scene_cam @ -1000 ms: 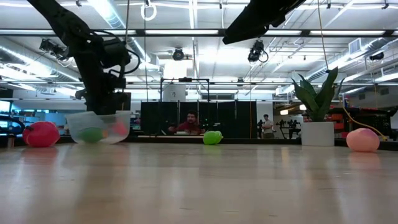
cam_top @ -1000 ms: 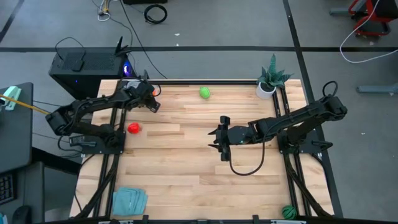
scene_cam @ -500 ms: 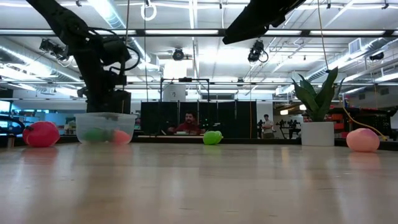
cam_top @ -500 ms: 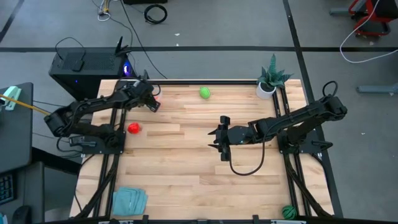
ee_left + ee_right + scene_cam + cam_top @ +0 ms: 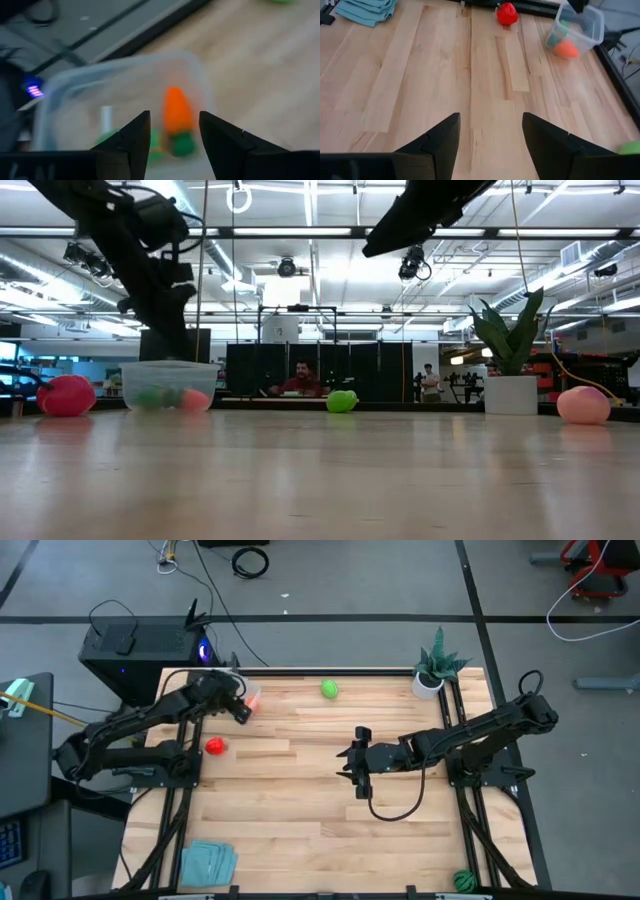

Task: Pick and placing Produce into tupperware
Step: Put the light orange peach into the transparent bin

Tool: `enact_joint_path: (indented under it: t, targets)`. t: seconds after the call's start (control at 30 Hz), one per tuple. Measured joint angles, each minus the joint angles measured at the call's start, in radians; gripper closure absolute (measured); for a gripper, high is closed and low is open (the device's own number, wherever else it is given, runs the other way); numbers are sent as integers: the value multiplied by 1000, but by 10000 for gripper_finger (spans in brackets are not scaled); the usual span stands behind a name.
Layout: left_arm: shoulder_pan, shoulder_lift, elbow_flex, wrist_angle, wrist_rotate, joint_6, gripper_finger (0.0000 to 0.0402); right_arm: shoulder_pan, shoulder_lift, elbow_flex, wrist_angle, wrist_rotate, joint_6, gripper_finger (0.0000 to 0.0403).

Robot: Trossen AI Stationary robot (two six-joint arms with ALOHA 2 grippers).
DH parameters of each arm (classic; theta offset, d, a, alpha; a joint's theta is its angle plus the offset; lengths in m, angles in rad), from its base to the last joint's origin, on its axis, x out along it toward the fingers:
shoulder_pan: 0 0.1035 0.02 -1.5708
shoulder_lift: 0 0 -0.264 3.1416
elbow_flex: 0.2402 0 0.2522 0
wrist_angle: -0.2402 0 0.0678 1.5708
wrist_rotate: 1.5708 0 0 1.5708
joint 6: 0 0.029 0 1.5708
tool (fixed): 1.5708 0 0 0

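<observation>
- My left gripper (image 5: 172,137) hangs just above the clear tupperware tub (image 5: 250,695), fingers parted and holding nothing.
- The tub stands on the wooden table (image 5: 300,800) at its far left corner, with the orange carrot (image 5: 177,110) and a green piece (image 5: 184,145) inside.
- The red piece (image 5: 214,746) lies on the table near the left edge, apart from the tub.
- The light green ball (image 5: 329,689) sits by the far edge; the dark green striped ball (image 5: 462,880) lies at the near right corner.
- My right gripper (image 5: 358,762) waits over mid-table, fingers apart and empty.
</observation>
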Motion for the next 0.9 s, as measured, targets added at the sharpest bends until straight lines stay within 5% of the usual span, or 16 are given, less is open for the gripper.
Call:
enact_joint_path:
  t: [0.23,0.6,0.9]
  targets:
    - [-172,-58,0,-30,114,-24,226,0,-13,0,-139,-2,154,183]
    - [-483,-58,0,102,115,-46,229,0,-61,0,-506,-30,619,185]
    - [-607,-58,0,170,115,-47,226,-117,-80,0,-863,-10,1051,185]
